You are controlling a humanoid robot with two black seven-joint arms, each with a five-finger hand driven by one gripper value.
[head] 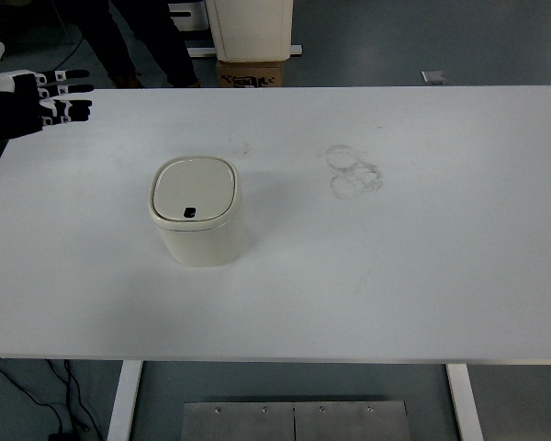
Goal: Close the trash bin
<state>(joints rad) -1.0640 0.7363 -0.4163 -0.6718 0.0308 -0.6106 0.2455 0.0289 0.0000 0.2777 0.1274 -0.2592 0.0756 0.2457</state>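
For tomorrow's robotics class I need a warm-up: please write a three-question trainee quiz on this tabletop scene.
1. True or false: the lid of the cream rounded-square plastic trash bin is shut.
2. Where is the left robot hand? A) on the lid B) at the far left table edge C) under the table
3. Fill in: faint ring-shaped smudges mark the white table to the bin's ____.

Key: 1 true; 2 B; 3 right
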